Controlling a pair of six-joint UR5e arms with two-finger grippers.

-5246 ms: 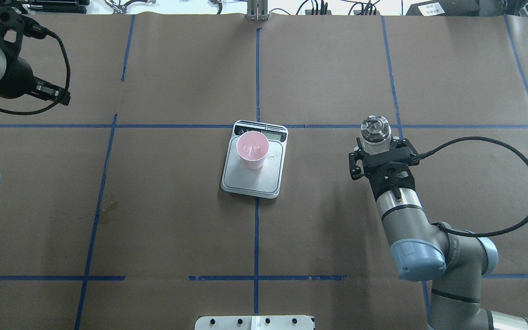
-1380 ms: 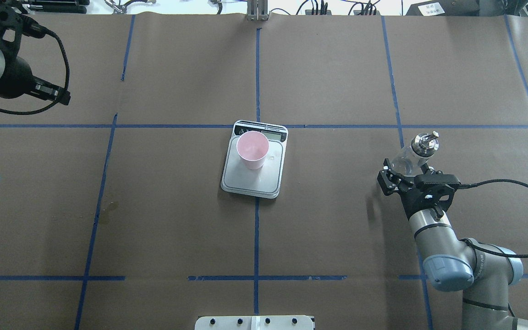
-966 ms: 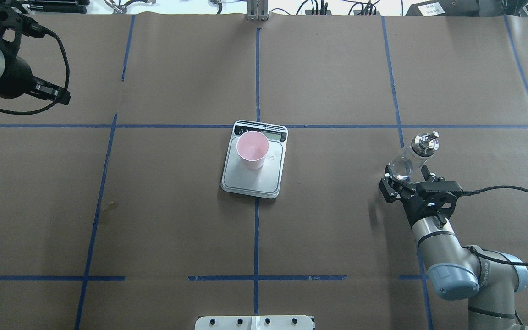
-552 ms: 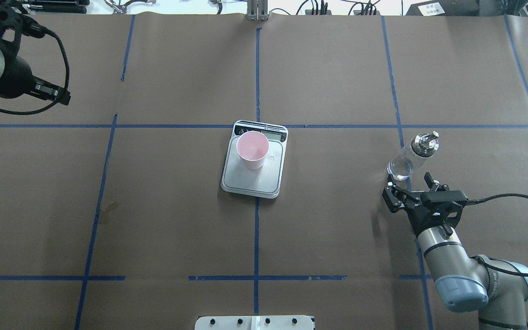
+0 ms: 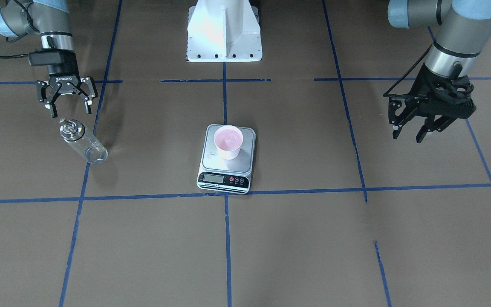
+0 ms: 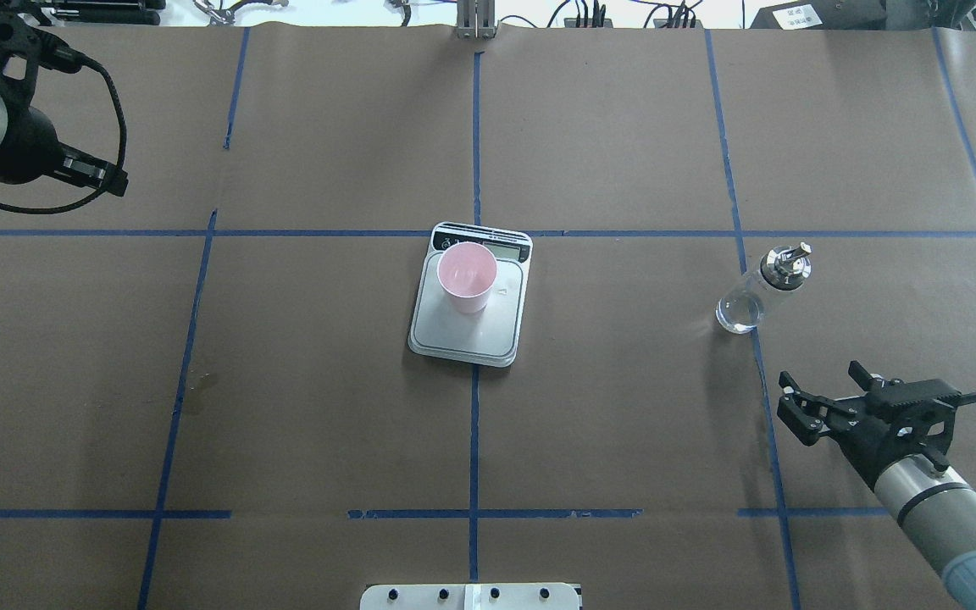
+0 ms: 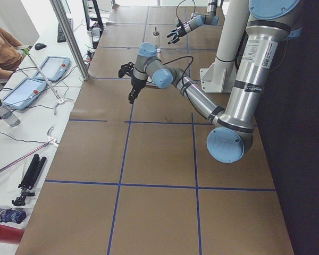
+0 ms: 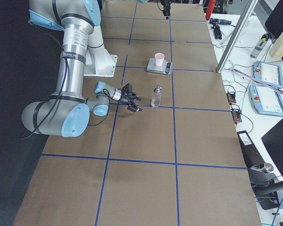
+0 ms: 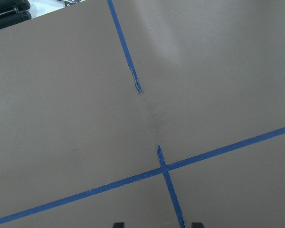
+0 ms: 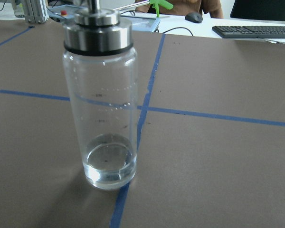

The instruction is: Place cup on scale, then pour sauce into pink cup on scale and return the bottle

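Note:
The pink cup (image 6: 467, 275) stands upright on the scale (image 6: 488, 335) at the table's middle, also in the front view (image 5: 228, 143). The clear glass bottle (image 6: 759, 290) with metal pour-spout cap stands upright on the table to the right, on a blue tape line. A little clear sauce (image 10: 109, 164) lies in its bottom. My right gripper (image 6: 818, 387) is open and empty, a short way behind the bottle on the robot's side; it also shows in the front view (image 5: 70, 111). My left gripper (image 5: 407, 137) is open and empty, held above the table far to the left.
Blue tape lines (image 6: 475, 424) divide the brown paper-covered table into squares. The robot's white base plate (image 5: 224, 34) is at the near edge. A dark stain (image 6: 200, 385) marks the paper at the left. Tablets and cables (image 8: 266, 75) lie beyond the far edge.
My right gripper let go of the bottle, opened, and drew back toward the robot's base. The bottle stays standing at the right. Cup, scale and left arm have not moved.

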